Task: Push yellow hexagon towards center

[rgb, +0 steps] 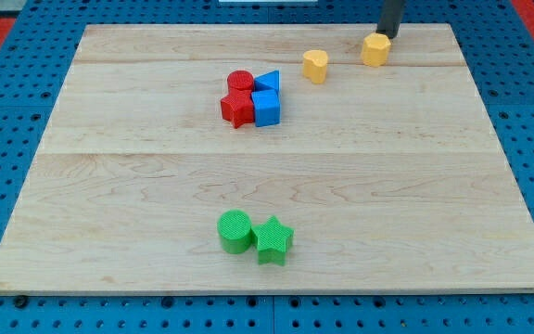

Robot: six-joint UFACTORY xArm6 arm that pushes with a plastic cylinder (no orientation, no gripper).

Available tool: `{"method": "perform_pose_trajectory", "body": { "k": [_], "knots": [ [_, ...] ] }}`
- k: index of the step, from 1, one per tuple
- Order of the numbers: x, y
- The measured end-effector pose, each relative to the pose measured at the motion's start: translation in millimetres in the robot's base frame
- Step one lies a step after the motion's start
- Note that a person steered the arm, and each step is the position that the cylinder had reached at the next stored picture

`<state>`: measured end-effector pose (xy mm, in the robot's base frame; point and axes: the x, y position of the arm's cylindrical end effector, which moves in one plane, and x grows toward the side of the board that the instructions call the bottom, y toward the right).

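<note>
The yellow hexagon point(375, 49) sits near the view's top edge of the wooden board point(341, 186), right of middle. My tip point(386, 35) is just above and slightly right of it, at or almost touching its top edge. A second yellow block, heart-like in shape point(315, 66), lies a little to the hexagon's left.
A cluster of a red cylinder point(240, 82), a red block point(236, 109), a blue triangle point(268, 82) and a blue cube point(266, 108) sits left of the yellow blocks. A green cylinder point(235, 231) and a green star point(273, 240) sit near the view's bottom.
</note>
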<state>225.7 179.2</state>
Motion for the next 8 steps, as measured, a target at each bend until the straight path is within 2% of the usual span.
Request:
{"method": "perform_pose_trajectory", "body": {
  "k": [1, 4, 5, 8],
  "knots": [
    [17.9, -0.8],
    [0.6, -18.7],
    [6.8, -20.2],
    [58.8, -20.4]
  ]
}}
